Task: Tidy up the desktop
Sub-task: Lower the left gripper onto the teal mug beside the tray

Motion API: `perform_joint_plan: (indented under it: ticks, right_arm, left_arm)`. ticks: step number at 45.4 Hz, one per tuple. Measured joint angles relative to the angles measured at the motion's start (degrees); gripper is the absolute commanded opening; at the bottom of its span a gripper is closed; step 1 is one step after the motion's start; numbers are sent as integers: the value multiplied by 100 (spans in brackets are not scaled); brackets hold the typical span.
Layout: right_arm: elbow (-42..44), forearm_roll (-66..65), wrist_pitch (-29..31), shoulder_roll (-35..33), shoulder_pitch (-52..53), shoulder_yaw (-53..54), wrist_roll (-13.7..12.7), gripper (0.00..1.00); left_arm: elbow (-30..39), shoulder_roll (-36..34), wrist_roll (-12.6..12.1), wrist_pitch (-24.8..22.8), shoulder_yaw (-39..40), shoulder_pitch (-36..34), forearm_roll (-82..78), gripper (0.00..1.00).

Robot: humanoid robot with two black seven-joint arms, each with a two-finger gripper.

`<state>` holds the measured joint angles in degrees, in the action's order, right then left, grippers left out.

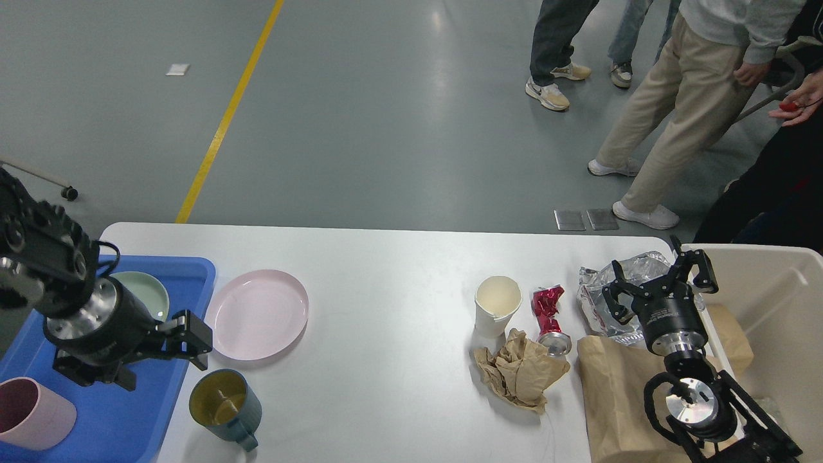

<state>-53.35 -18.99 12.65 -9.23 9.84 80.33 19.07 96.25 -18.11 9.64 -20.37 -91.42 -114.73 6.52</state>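
The white desktop (386, 270) holds a pink plate (257, 314), a teal mug (225, 402), a white paper cup (497, 303), a crushed red can (550, 315), crumpled brown paper (521, 370), crumpled foil (601, 286) and a brown paper bag (611, 399). My left gripper (159, 359) is open and empty, well above the right part of the blue tray (186, 267), just left of the mug. It hides most of a green plate (146, 289). My right gripper (657, 283) is open and empty over the foil.
A pink cup (32, 411) stands at the tray's front left. A beige bin (778, 296) stands past the desktop's right edge. Several people (681, 96) stand on the floor beyond the far right corner.
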Motion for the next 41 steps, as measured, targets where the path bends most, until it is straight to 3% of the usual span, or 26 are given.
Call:
perform_joint_plan:
  ticks: [7,15,25,41]
  right_arm:
    - [0,0,0,0,0,0,0,100]
    - [0,0,0,0,0,0,0,100]
    - [0,0,0,0,0,0,0,100]
    - [0,-2,0,0,0,0,0,100]
  left_arm:
    - [-213,-28,-18,575,310,766,7,94]
    - [-917,16,-57,673,714,1880,-11,94]
    - [-1423,14,-152,846,832,2370,-34,93]
    - [-1724,21,-161,1341,962,2837,-37,70]
